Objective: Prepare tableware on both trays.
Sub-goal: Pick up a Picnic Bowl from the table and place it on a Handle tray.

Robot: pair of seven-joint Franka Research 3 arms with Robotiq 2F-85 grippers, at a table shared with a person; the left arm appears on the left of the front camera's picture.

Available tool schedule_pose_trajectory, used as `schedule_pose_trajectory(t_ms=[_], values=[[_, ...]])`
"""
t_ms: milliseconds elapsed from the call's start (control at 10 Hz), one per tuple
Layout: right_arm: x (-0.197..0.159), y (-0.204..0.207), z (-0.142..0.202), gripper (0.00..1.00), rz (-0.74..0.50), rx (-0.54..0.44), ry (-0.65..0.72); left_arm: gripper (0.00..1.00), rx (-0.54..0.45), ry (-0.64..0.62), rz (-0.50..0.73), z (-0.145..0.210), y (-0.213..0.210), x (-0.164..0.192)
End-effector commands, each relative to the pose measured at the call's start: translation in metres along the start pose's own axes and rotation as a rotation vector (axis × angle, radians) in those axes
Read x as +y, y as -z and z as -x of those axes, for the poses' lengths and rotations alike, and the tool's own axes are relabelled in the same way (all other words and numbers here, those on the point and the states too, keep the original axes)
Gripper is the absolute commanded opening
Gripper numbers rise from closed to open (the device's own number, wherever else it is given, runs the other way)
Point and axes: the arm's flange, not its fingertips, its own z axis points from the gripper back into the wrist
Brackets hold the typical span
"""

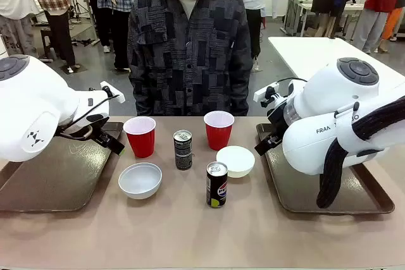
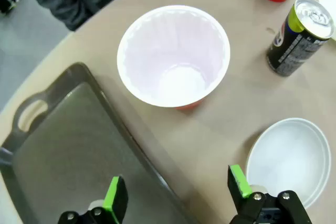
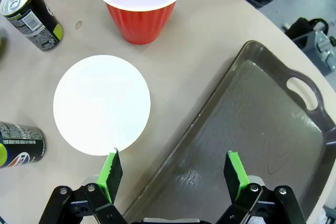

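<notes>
Between the two trays stand two red cups, two white bowls and two dark cans, all on the table. My left gripper is open above the inner rim of the left tray, short of a red cup, with a bowl beside one finger. My right gripper is open over the inner rim of the right tray, close to a bowl; a red cup stands beyond it. Neither gripper holds anything.
A person stands at the table's far edge, hands out of sight. The left tray and the right tray carry nothing. In the right wrist view, both cans are left of the bowl. The near strip of the table is bare.
</notes>
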Motion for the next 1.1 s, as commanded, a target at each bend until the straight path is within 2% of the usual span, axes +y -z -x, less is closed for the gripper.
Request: schedule_pose_trajectory(t_ms=[0, 1000], values=[[0.0, 0.0, 0.0, 1.0, 0.0, 0.0, 0.0, 1.0, 0.0, 0.0, 0.0, 0.0, 0.0, -0.0001], [0.0, 0.0, 0.0, 1.0, 0.0, 0.0, 0.0, 1.0, 0.0, 0.0, 0.0, 0.0, 0.0, -0.0001]])
